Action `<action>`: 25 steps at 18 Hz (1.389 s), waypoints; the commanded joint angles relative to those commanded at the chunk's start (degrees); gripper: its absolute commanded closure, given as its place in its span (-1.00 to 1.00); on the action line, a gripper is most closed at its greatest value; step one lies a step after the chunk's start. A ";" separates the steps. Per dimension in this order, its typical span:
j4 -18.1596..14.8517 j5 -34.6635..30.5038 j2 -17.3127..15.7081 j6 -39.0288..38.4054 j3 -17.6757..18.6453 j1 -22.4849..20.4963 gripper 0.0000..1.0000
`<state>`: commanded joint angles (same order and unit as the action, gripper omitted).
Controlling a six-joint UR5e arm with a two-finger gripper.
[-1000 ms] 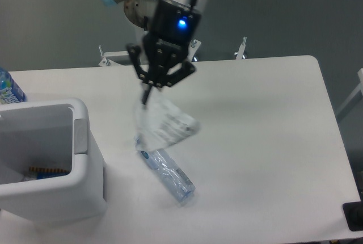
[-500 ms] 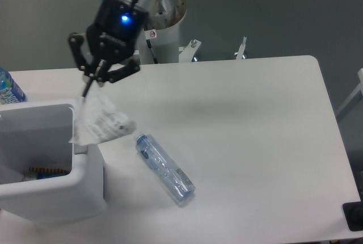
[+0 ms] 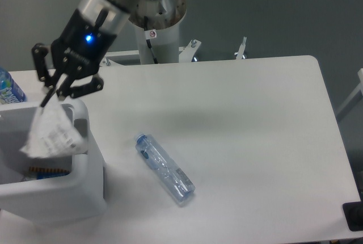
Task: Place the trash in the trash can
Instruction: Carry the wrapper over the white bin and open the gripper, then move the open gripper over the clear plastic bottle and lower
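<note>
- Peeking in at the far left edge, a labelled bottle (image 3: 8, 88) with blue-and-white print stands behind the bin; it is not part of the job.
- Next comes the trash can (image 3: 85, 184), a big white boxy bin, with something dark and striped low inside it.
- The crumpled wrapper (image 3: 52, 133) now hangs over the bin's opening, near its right wall; a second ago it dangled above the clear bottle at mid-table, so the carry across is essentially done.
- The gripper (image 3: 54, 92) sits just above, fingertips pinched together on the wrapper's top corner.
- Judged from this, letting go should drop the wrapper inside.
- Further right, the clear bottle (image 3: 165, 169) lies flat on the table (image 3: 255, 142), well apart from the bin, unmoved and not yet collected.
</note>
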<state>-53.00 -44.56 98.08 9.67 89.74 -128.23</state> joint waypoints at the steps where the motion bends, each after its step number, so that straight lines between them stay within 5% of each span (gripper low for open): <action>1: 0.00 0.00 0.00 -0.09 -0.09 0.00 -1.00; 6: -0.44 -1.57 -0.52 -0.26 0.18 -1.05 -1.00; 11: -0.09 -13.94 0.17 -8.24 -1.67 -7.36 -1.00; 15: -0.09 -18.53 4.91 -10.28 -2.73 -11.07 -1.00; 19: 0.00 -26.61 9.04 -10.11 -2.64 -11.60 -1.00; 25: 0.00 -30.31 15.90 -10.11 -2.90 -11.78 -1.00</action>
<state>-53.00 -74.87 113.98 -0.44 86.84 -140.01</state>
